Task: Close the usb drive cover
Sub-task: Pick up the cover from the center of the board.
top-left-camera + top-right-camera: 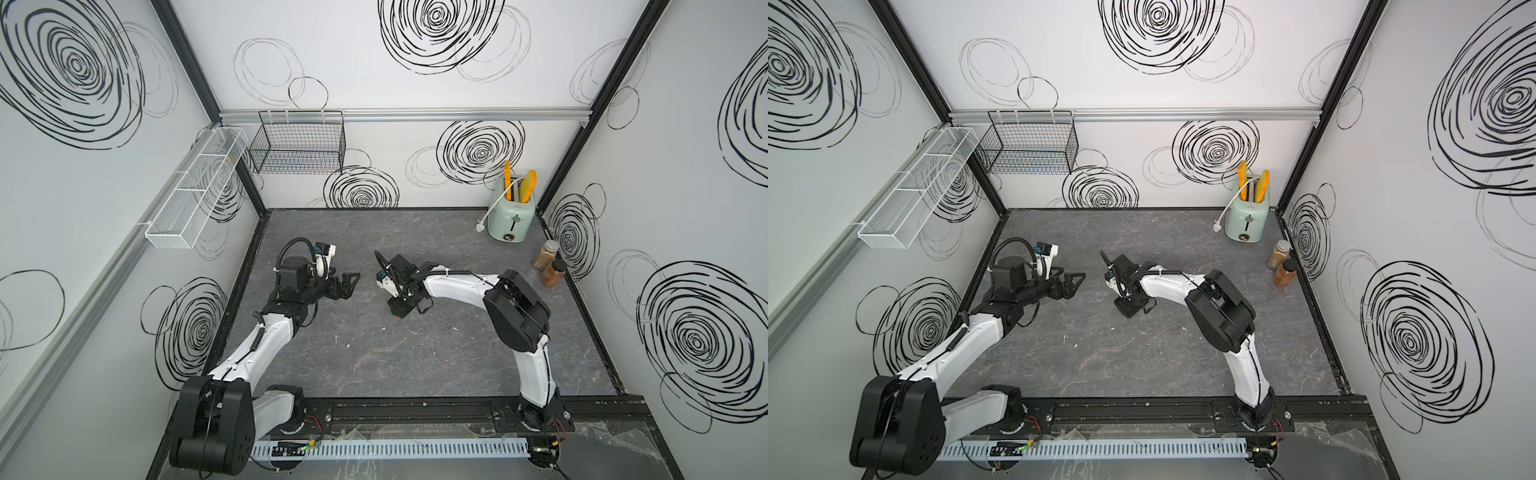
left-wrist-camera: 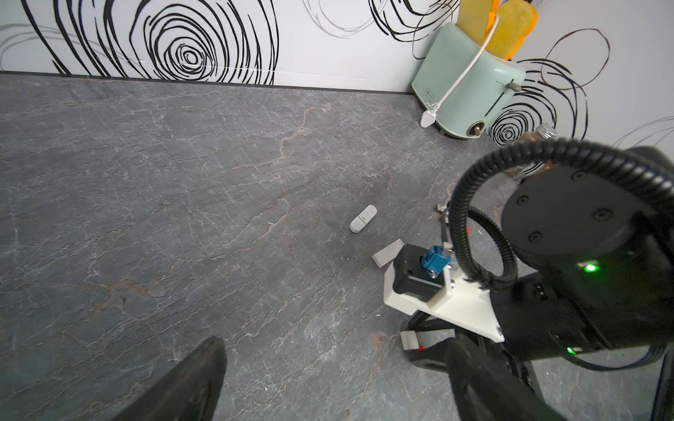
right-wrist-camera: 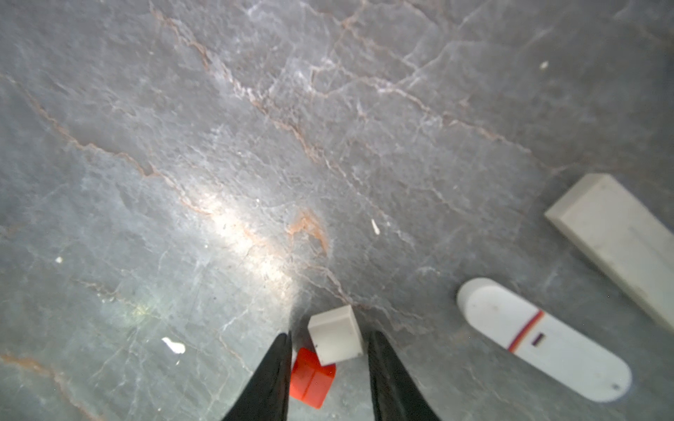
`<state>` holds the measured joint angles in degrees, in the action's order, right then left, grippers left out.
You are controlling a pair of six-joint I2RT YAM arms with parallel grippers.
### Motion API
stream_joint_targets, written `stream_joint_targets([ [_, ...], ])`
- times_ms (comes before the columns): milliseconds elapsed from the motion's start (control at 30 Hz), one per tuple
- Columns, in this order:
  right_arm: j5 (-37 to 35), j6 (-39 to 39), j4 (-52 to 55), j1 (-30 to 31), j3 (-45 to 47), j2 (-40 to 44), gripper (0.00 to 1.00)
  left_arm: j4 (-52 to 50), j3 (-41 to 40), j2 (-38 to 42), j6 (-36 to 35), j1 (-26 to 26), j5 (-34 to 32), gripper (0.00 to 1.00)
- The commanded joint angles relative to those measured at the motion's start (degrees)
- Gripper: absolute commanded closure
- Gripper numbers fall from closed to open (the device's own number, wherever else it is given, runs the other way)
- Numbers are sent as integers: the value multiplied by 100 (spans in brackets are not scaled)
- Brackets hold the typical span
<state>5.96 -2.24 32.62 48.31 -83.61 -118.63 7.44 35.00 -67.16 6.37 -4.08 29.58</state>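
Observation:
The usb drive shows in the right wrist view as a short red body (image 3: 310, 379) with a white square cover (image 3: 335, 339) lying askew over one end, flat on the grey table. My right gripper (image 3: 329, 333) points down at it, open, with one black finger on each side. One finger is next to the red body and the other stands a little off the cover. In both top views the right gripper (image 1: 401, 309) (image 1: 1127, 309) hides the drive. My left gripper (image 2: 335, 386) (image 1: 349, 284) hovers to the left, wide open and empty.
A white round-ended usb stick (image 3: 543, 339) and a long white block (image 3: 616, 240) lie close beside the right gripper. A small metal plug (image 2: 441, 208) lies further off. A mint toaster (image 1: 512, 212) and two spice jars (image 1: 545, 254) stand at the back right. Wire baskets (image 1: 297, 143) hang on the walls.

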Motion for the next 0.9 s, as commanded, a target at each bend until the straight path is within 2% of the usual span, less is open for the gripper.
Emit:
stream_joint_targets([
  [0,-86,-31,320,29,-223,-228,61,223,-46,57,-130,-5,48,2],
  [200,-117,-22,411,29,-396,-336,62,231,-46,60,-130,-4,48,2],
  [367,-120,-13,469,29,-412,-321,69,236,-55,67,-127,-5,48,2],
  [500,-149,-4,516,29,-390,-290,69,233,-55,70,-128,-5,48,2],
  [867,-230,33,481,64,-44,-71,62,231,-47,41,-115,-1,57,2],
])
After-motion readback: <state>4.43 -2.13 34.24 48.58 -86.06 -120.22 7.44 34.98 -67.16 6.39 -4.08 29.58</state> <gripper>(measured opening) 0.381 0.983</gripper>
